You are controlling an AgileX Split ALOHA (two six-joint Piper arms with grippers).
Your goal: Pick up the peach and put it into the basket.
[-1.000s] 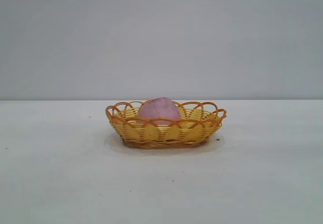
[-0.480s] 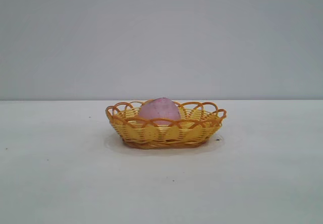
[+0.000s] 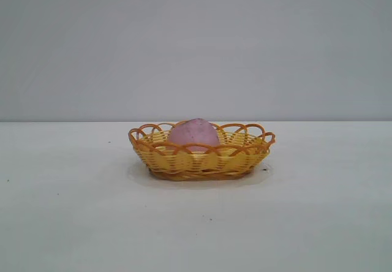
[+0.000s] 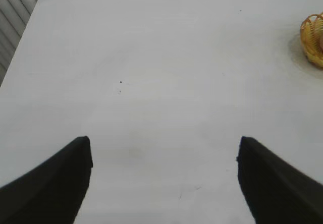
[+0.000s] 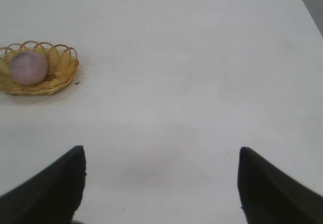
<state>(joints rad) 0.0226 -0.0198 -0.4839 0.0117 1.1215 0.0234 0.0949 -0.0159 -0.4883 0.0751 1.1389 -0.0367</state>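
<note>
While the peach [image 3: 193, 133] is sitting inside the woven basket [image 3: 202, 162] on the white table [image 3: 73, 223], the left gripper [image 4: 164, 183] and right gripper [image 5: 161, 183] are hovering well apart from it, both spread wide and empty. Little seems likely to go wrong unless an arm nudges the basket.

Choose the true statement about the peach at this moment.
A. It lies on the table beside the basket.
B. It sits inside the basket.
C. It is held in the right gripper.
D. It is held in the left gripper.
B: the peach sits inside the basket, and the left gripper and the right gripper are open, empty and away from it.
</note>
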